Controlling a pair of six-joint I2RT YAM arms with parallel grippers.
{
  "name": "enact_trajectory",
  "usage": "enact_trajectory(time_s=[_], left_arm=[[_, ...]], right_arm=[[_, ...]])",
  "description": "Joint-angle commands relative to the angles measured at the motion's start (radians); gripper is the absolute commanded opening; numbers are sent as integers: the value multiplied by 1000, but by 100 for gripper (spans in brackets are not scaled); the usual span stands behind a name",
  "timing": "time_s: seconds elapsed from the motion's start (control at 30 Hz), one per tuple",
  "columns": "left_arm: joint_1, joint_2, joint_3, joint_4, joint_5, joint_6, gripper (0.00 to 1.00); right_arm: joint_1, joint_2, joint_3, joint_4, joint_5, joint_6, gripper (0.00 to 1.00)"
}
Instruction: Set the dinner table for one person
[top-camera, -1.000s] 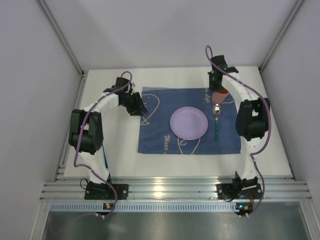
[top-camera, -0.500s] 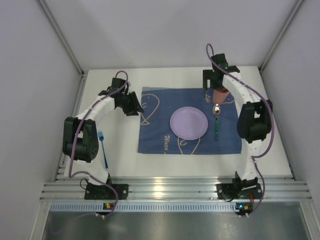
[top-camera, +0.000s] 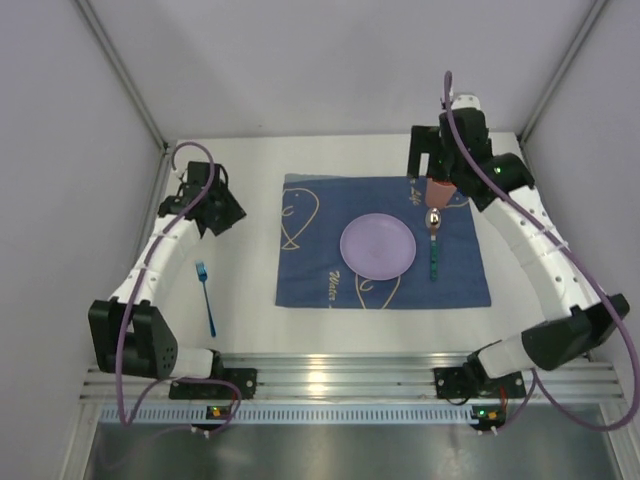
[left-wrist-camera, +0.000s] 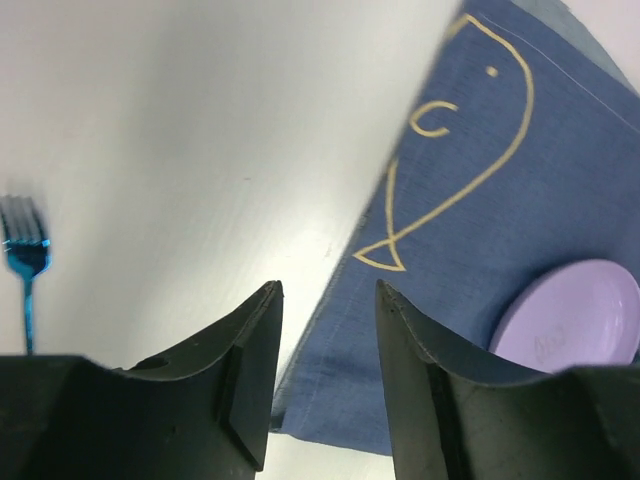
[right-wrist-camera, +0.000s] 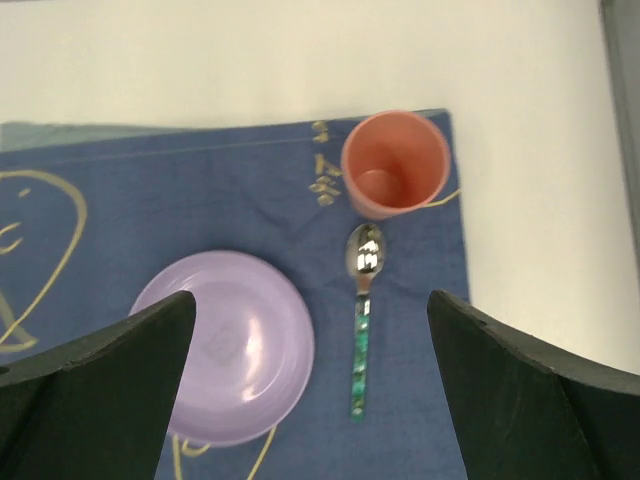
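Currently, nearest the arm bases, aluminium rails (top-camera: 350, 375) edge the white tabletop (top-camera: 250, 325), which fills the enclosure floor and carries everything else.

Blue fork (top-camera: 206, 298): lies on bare tabletop left of the cloth, tines pointing far, well apart from the other tableware. The left forearm runs beside it, not over it.

Dark-blue cloth (top-camera: 320, 280) with gold line drawings: flat, mid-tabletop. On it, a lilac plate (top-camera: 378, 246) sits at centre. A spoon (top-camera: 433, 245) lies just right of the plate without touching it, green handle near, bowl far.

Left fingers (left-wrist-camera: 250, 350): beyond the fork, over bare tabletop beside the cloth's left edge. They stand partway apart with nothing between them.

Pink cup (right-wrist-camera: 395, 165): upright at the cloth's far right corner, just beyond the spoon bowl.

Right fingers (right-wrist-camera: 140, 350): spread wide, holding nothing, raised over the far right part of the cloth. In the top view the wrist hides part of the cup. In the right wrist view the cup and spoon show unobstructed between the fingers, the plate partly hidden by the left one.
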Motion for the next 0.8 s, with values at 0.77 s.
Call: enact_trajectory(time_s=[0.77], left_arm=[[404,320,-82,-156,88,256,60]], right_arm=[[112,-349,-357,-130,-169,95,100]])
